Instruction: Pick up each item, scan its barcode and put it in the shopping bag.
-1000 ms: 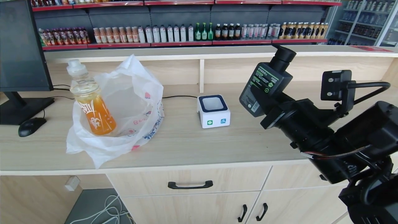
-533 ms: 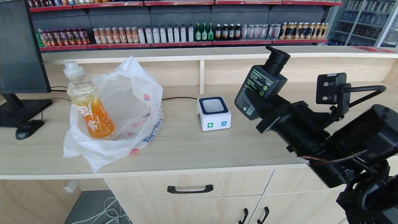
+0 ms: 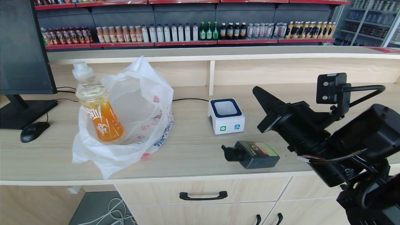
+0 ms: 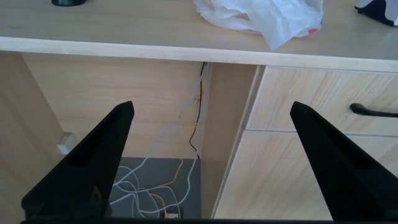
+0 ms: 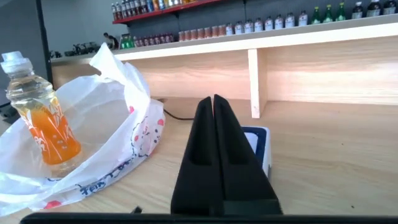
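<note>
Right tool [image 5: 213, 104] closed empty, left tool [image 4: 211, 109] open, orange drink bottle [image 3: 99, 112] in shopping bag [image 3: 149, 89]

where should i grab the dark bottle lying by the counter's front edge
Grip the dark bottle by its boxy body, across the two long sides, coming down from above. It lies flat on the counter, label up, so those sides are free. Avoid the narrower black cap end. The right gripper, now shut, is nearest.
</note>
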Controlling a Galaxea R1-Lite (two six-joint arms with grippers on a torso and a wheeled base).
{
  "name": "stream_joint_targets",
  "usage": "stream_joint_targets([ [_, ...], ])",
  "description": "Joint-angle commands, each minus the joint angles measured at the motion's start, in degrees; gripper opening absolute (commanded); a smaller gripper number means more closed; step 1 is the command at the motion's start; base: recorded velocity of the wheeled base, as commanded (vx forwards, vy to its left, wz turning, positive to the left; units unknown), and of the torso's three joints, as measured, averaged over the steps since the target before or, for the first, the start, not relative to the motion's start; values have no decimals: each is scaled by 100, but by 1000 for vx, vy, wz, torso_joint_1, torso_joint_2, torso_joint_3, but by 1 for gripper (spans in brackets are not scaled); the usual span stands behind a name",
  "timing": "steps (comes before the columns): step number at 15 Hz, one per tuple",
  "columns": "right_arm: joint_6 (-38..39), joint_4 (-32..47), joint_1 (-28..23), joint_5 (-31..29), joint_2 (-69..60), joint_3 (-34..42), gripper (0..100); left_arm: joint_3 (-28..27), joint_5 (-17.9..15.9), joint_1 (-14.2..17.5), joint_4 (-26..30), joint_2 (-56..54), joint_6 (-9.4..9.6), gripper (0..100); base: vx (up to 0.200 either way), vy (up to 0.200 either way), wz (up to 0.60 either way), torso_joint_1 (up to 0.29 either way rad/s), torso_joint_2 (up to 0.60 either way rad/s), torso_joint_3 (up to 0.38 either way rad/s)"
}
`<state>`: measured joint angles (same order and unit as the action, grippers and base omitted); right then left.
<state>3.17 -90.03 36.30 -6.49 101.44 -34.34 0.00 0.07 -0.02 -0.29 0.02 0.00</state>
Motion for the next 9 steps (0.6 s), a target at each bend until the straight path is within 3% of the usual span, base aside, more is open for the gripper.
stream_joint_targets([
  [1, 8, 3, -9, -2, -36, -2, 0, 0, -7, 2, -6, -2, 0, 100, 0, 0, 0, 0, 0, 0],
  [9, 8, 3, -18, -2, -212, 68, 0, 0, 1, 2, -6, -2, 9, 100, 0, 0, 0, 0, 0, 0],
])
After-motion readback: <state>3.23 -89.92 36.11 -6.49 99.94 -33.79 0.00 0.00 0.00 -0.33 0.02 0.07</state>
